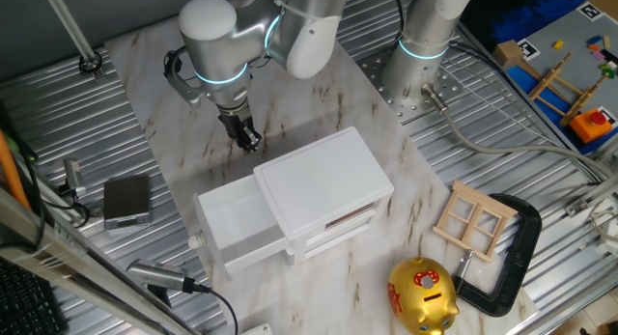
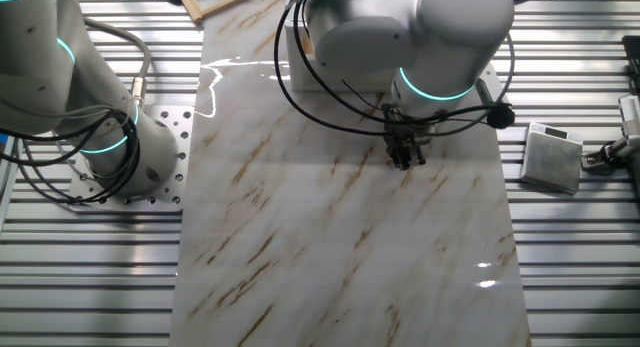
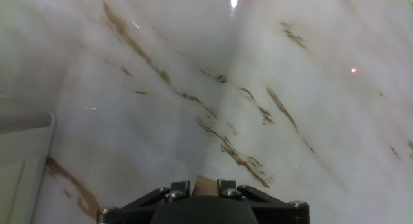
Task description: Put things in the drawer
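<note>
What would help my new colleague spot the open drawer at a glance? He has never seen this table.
Find the white cabinet in the middle of the marble tabletop. The top drawer is pulled out from it, toward the grey box, and shows a bare white inside. The lower drawer front beneath is pushed in.

From my seat both fixed views are evenly bright and pretty sharp, with overhead light throwing white glare streaks on the marble tabletop near its far and near edges. The arm drops a soft shadow on the surface beside the cabinet. Hand view is hazier, washed-out glare along the top, close-up hardware blurry.
</note>
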You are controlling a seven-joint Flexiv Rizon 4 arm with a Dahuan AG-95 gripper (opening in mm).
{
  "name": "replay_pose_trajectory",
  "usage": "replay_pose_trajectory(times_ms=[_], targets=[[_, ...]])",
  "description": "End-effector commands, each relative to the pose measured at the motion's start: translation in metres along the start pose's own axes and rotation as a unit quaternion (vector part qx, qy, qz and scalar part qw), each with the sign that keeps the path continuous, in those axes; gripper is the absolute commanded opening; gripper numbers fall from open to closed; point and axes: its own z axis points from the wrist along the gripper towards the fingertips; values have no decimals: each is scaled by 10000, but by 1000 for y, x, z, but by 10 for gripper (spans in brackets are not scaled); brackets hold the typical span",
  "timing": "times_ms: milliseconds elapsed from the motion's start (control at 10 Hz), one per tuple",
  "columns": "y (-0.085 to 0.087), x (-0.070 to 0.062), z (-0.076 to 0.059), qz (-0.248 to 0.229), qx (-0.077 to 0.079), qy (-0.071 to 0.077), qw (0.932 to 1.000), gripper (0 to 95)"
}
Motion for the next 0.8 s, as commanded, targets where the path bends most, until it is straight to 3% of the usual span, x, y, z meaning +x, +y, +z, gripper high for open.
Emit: replay_pose_trajectory(times_ms=[100, 800], targets=[[0, 0, 0, -27, -5, 0, 10000, 0], [1, 0, -1, -132, -52, -60, 9999, 0]])
